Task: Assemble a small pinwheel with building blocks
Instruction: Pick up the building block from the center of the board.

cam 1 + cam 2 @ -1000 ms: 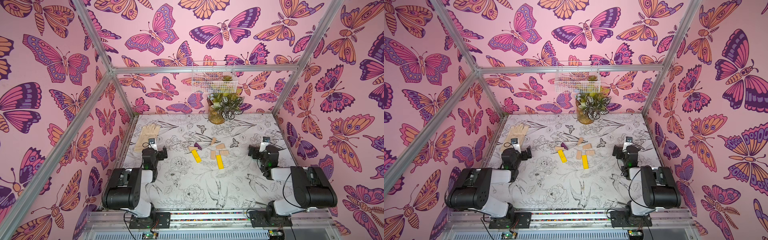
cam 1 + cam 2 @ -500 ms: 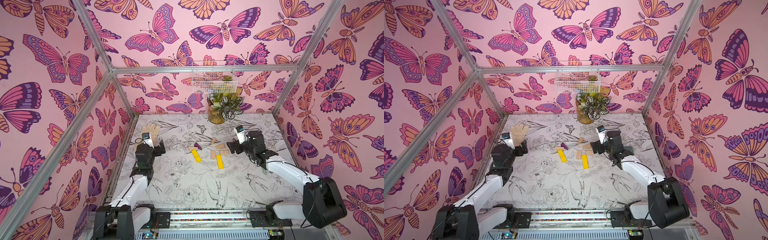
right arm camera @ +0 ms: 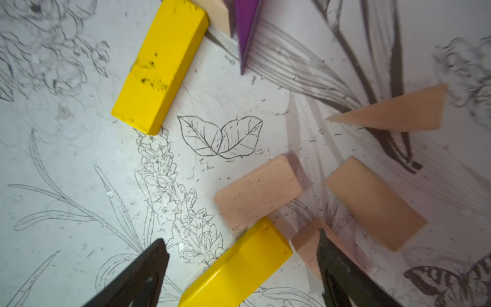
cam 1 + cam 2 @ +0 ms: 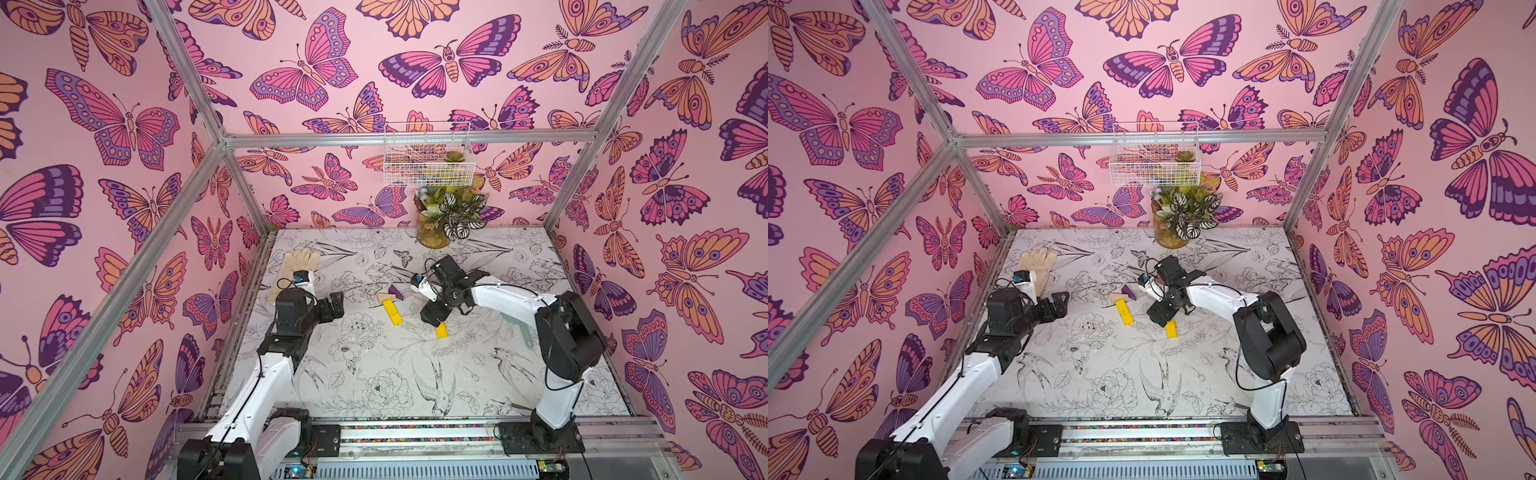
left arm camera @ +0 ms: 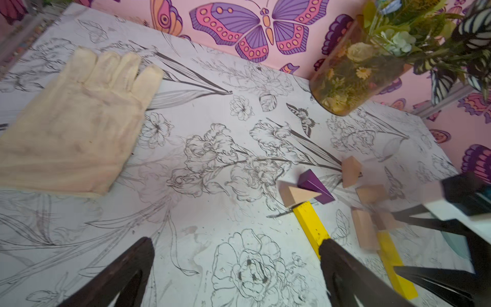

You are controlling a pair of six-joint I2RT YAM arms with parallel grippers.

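The small wooden building blocks (image 3: 257, 191) lie loose in the middle of the flower-printed white counter (image 4: 374, 386). A dark purple wedge (image 4: 396, 291) sits just beside a beige wedge (image 4: 383, 297) at the end of one flat yellow bar (image 4: 392, 312). The right end effector (image 3: 240, 239) hangs low over the second yellow bar (image 3: 236, 265), jaws wide on either side of that bar's end, gripping nothing. The left end effector (image 4: 336, 306) hovers spread wide and empty near the cream fabric glove (image 4: 297, 266).
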